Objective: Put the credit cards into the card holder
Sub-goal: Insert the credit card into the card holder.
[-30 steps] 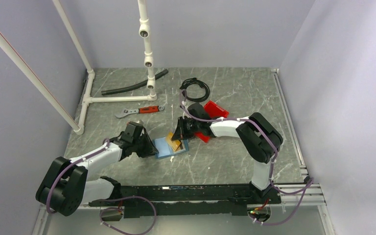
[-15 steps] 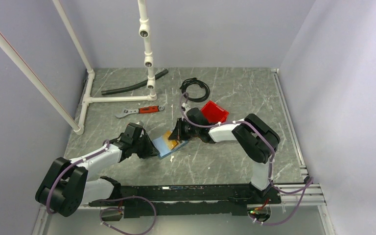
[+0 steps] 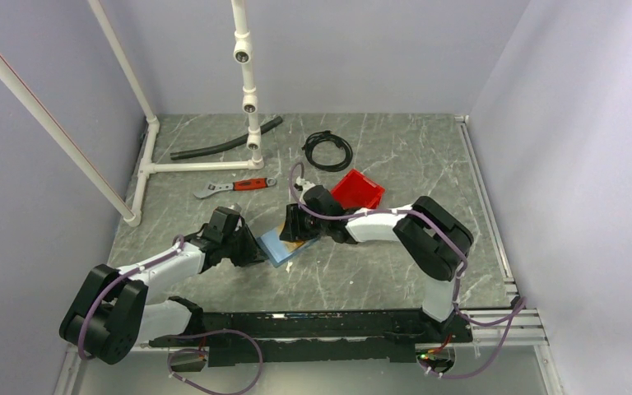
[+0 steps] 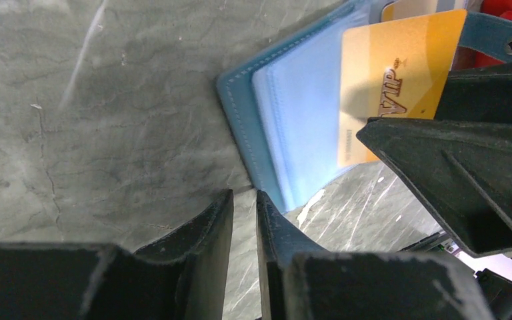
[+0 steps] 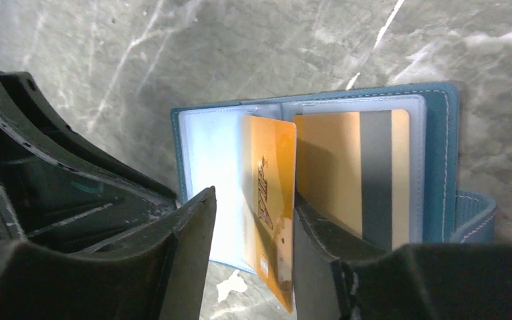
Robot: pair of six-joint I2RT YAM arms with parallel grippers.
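Fingers of the right gripper (image 5: pixel 253 223) are open around the gold VIP card (image 5: pixel 270 200) on edge over the open blue card holder (image 5: pixel 440 167), whose right pocket already has a striped card (image 5: pixel 367 173). Left gripper (image 4: pixel 245 200) fingers sit nearly pressed together at the holder's corner. Insertion step, I reckon: the card edge needs lining up with the left sleeve. Since a second ago, the right gripper has begun to open.

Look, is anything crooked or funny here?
Yes. The orange card stands tilted on its edge between the right gripper's jaws, over the open card holder, not tucked flat in a pocket like the other card.
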